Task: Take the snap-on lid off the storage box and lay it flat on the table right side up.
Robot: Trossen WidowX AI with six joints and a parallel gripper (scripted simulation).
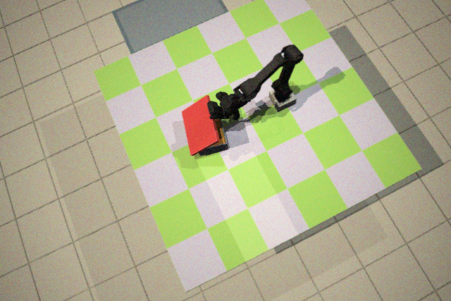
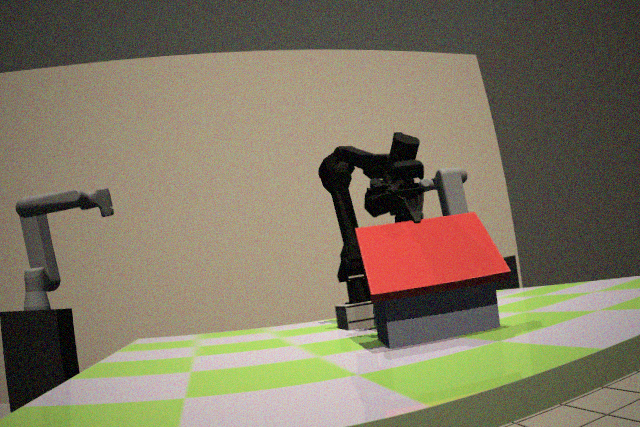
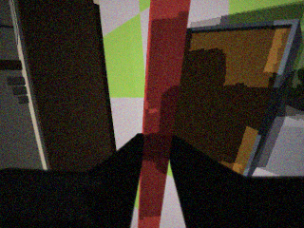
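The gripper [image 3: 153,142] was closed on the near edge of the red lid [image 1: 198,128], with one black finger on each side of the thin red plate. The lid was not flat. Its held edge was raised high, and it sloped down away from the arm [image 1: 263,72], so that its far edge was low at the far side of the storage box [image 2: 439,316]. I could not tell whether that far edge was touching the box rim or was just above it.

The box stood on the checked table [image 1: 328,195], near the arm's base [image 1: 289,102]. It was grey outside, with a darker band at the top of its walls. In the wrist view the box was open on the side of the gripper, and its inside [image 3: 237,62] was orange-brown. A big part of the inside was in dark shadow, so I could see nothing lying in it, and I could not tell whether it held anything.

In the exterior view, two grey arms stood behind the table: one [image 2: 38,236] on a black block at the left, and one [image 2: 450,192] partly hidden behind the gripper.
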